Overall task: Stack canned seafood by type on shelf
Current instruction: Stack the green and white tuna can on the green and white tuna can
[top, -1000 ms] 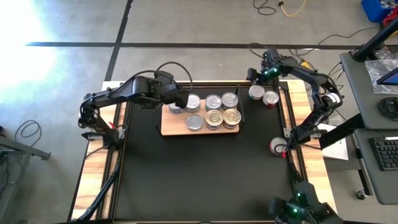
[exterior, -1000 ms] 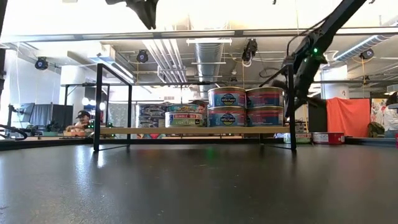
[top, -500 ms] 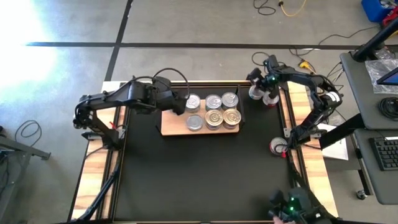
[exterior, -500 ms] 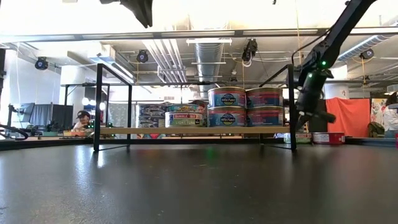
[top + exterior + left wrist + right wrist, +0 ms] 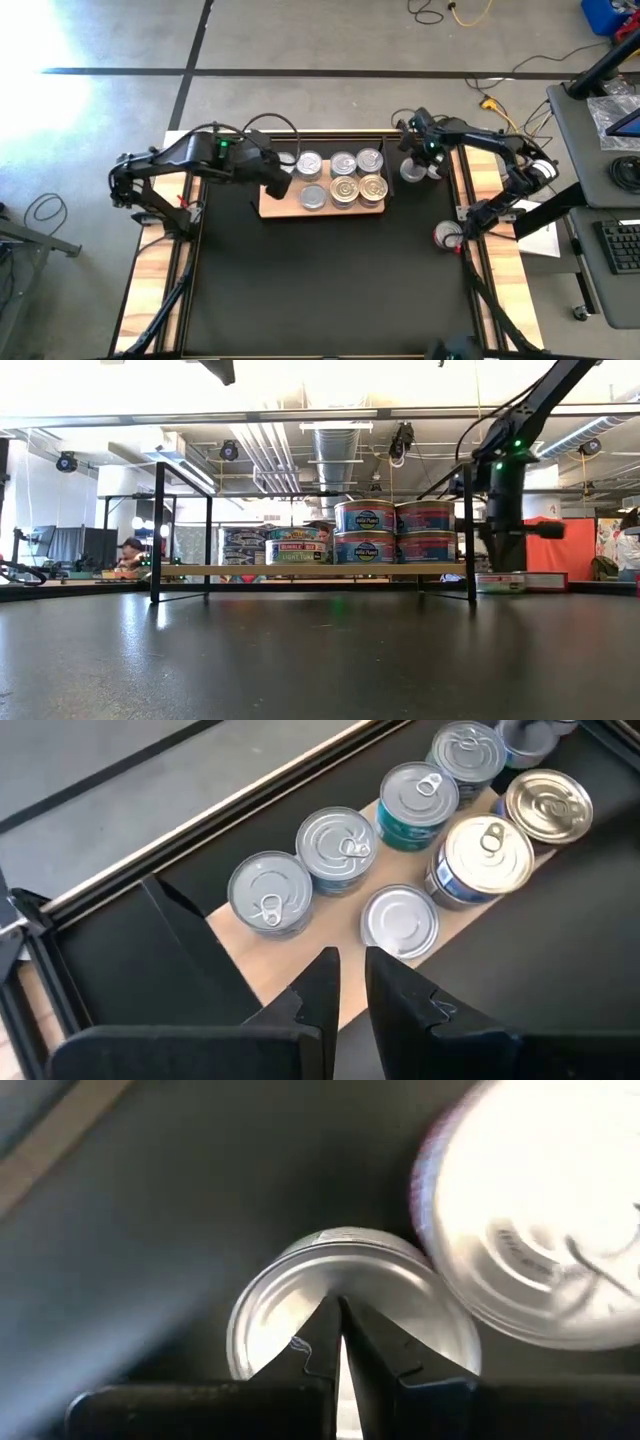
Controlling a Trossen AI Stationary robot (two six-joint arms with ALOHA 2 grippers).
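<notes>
Canned seafood is split between the shelf [image 5: 322, 200] and the far right corner of the counter [image 5: 330, 290], and the right claw [image 5: 418, 160] hangs directly over one loose silver-topped tin [image 5: 345, 1315] there, its fingers pressed together and holding nothing, tips pointing at the lid's middle. A second tin [image 5: 545, 1230] sits touching it at about two o'clock in the right wrist view. Any grasp needs the fingers spread first; the tin is round, so no axis matters, and the right arm is clearly the nearer one. The left claw [image 5: 276, 186], fingers nearly together and empty, hovers at the shelf's nine o'clock end, short of the tins standing there in two rows, some stacked double at the three o'clock end. Against a second ago, the right claw has dropped from twelve o'clock of the loose pair onto them, while the left claw has backed off the shelf toward nine o'clock.
</notes>
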